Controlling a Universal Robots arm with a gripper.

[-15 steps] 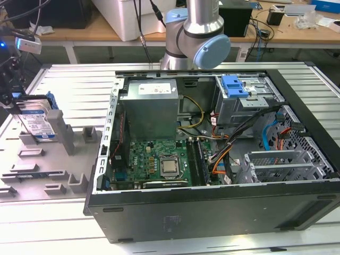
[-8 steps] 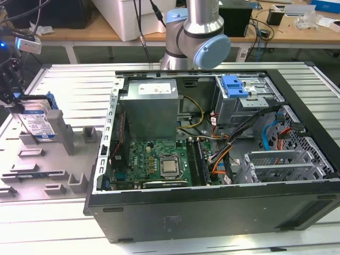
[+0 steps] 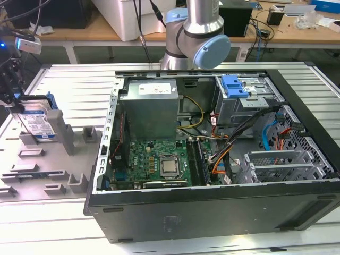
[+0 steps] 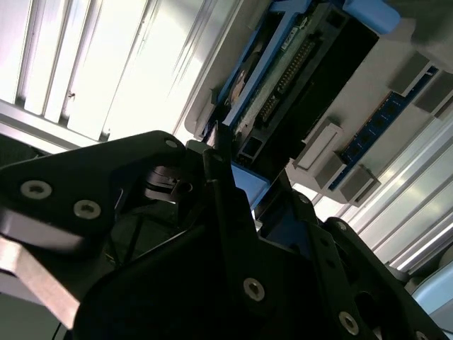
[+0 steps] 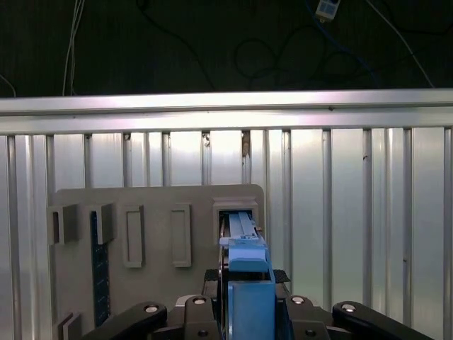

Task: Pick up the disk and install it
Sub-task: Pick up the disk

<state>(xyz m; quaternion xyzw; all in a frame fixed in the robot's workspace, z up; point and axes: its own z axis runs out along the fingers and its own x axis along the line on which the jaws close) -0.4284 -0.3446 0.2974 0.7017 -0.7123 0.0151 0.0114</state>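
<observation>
The gripper (image 3: pixel 17 105) is positioned at the exterior view's far left, over the grey fixture plate (image 3: pixel 33 171) that lies on the ribbed aluminium table (image 3: pixel 69 74). The disk (image 3: pixel 38 125) stands on edge in the rear slot of this plate, label face visible, with its blue plastic frame (image 3: pixel 50 102) running along the upper edge. In the first wrist view, the gripper (image 5: pixel 249 282) straddles the disk (image 5: pixel 241 225), which is seen edge-on. One black finger (image 5: pixel 212 278) sits on each side of the blue frame, and no gap is visible between finger and frame, so the hand is pinching the disk by its frame. The far end of the disk still sits within the raised collar of its slot on the fixture plate (image 5: pixel 156 205). In the second wrist view, the gripper (image 4: pixel 237 185) meets the near blue corner of the disk (image 4: pixel 297 67), whose connector edge faces the camera. A narrow blue circuit strip (image 4: pixel 368 134) lies in a neighbouring slot. The open computer case (image 3: pixel 212 212) lies on its side to the exterior view's right of the fixture, well apart from the disk. Inside it are a grey metal box (image 3: pixel 151 106), a green motherboard (image 3: pixel 159 159) and a blue drive carrier (image 3: pixel 234 85) in the bay near the rear wall. The arm's base joint (image 3: pixel 199 37) stands behind the case.
</observation>
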